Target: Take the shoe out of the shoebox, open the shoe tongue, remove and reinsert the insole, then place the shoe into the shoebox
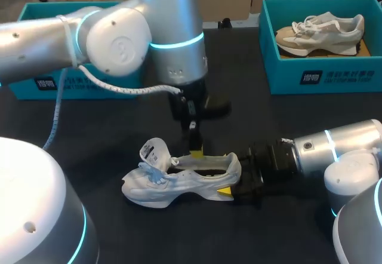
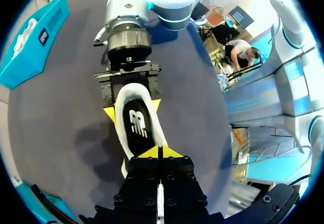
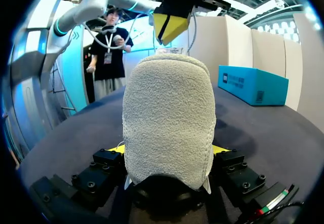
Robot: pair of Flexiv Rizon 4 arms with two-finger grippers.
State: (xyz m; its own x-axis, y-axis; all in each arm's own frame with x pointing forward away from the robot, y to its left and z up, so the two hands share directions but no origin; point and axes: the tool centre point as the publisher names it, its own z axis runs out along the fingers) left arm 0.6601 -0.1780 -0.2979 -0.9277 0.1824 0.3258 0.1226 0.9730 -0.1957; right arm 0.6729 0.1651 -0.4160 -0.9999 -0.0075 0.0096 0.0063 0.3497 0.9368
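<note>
Dark bench (image 1: 101,144) surface is seen under everything, and two teal shoeboxes are placed at its far side. The left shoebox (image 1: 24,88) is partly hidden behind the left arm (image 1: 119,37), and a beige shoe (image 1: 319,32) is laid in the right shoebox (image 1: 334,76). The white shoe (image 1: 179,183) is not in any box. It is laid on the bench in the near middle, with the toe to the left and the heel to the right. Its tongue (image 1: 152,152) is lifted up, and the black insole (image 2: 137,127) is seen inside. The heel is clamped from both sides by the right fingers (image 1: 224,191), which are spread as wide as the heel. The left fingers (image 1: 196,152) are pointed down at the opening of the shoe, with the yellow tips pressed together. Whether something is pinched between them cannot be told.
</note>
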